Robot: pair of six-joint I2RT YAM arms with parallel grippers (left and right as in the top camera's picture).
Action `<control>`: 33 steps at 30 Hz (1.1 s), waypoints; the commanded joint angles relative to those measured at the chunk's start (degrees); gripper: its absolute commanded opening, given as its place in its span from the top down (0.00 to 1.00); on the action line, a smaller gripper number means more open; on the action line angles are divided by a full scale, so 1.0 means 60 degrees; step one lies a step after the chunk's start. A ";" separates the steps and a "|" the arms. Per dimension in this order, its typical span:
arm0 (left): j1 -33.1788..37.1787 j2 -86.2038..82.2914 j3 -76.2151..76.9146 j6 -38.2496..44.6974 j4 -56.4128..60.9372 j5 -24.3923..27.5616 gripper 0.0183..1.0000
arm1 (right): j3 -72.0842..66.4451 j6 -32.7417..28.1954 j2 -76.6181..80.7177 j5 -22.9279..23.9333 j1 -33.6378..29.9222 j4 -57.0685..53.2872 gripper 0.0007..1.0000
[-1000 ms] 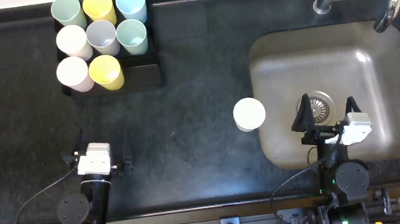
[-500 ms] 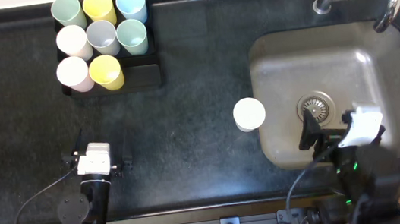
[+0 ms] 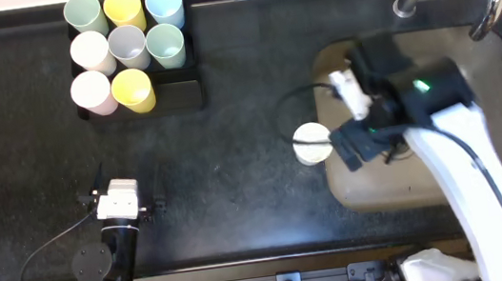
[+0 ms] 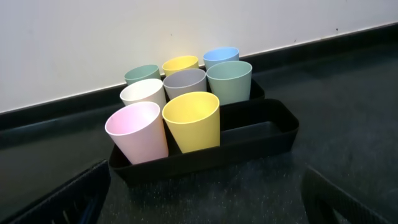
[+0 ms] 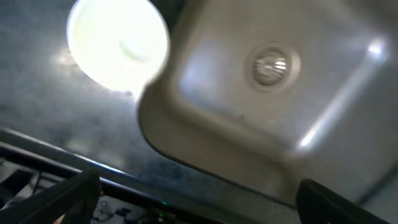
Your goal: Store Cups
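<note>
Now, starting at the tabletop's far left corner, the black plastic tray (image 3: 184, 97) carries eight pastel plastic cups (image 3: 127, 48) standing upright, and its near right slot is empty. Toward the near edge below it, the left hand (image 3: 127, 178) has not stirred in the last second; its fingers stand wide apart and hold nothing, facing the tray. Toward the middle, the loose white plastic cup (image 3: 312, 143) stands on the tabletop, just beside the left rim of the stainless steel sink (image 3: 482, 64), exactly where it was. What has changed is the right arm: a second ago it was parked at the near edge over the sink, and it has since risen and swung out, so the right hand (image 5: 199, 180) is now above the sink's left rim, looking down on the white cup (image 5: 118, 43). Its fingers are spread and empty. The last cup's pick-up seems to be beginning; nothing is grasped yet.
</note>
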 commanded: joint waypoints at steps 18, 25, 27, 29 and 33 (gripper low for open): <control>0.0025 -0.0095 -0.0011 0.0095 -0.0036 0.0022 0.00 | -0.0036 -0.1013 0.2965 -0.1260 -0.0262 0.1596 0.00; 0.0025 -0.0095 -0.0011 0.0095 -0.0036 0.0018 0.00 | -0.0036 -0.1126 0.3530 -0.1166 -0.0277 0.1668 0.00; 0.0025 -0.0095 -0.0011 0.0095 -0.0036 0.0018 0.00 | -0.0036 -0.1155 0.3668 -0.1158 -0.0277 0.1745 0.00; 0.0025 -0.0095 -0.0011 0.0095 -0.0036 0.0022 0.00 | -0.0036 -0.1155 0.3763 -0.1155 -0.0277 0.1789 0.00; 0.0025 -0.0095 -0.0011 0.0095 -0.0040 0.0022 0.00 | -0.0036 -0.1155 0.3796 -0.1166 -0.0277 0.1887 0.05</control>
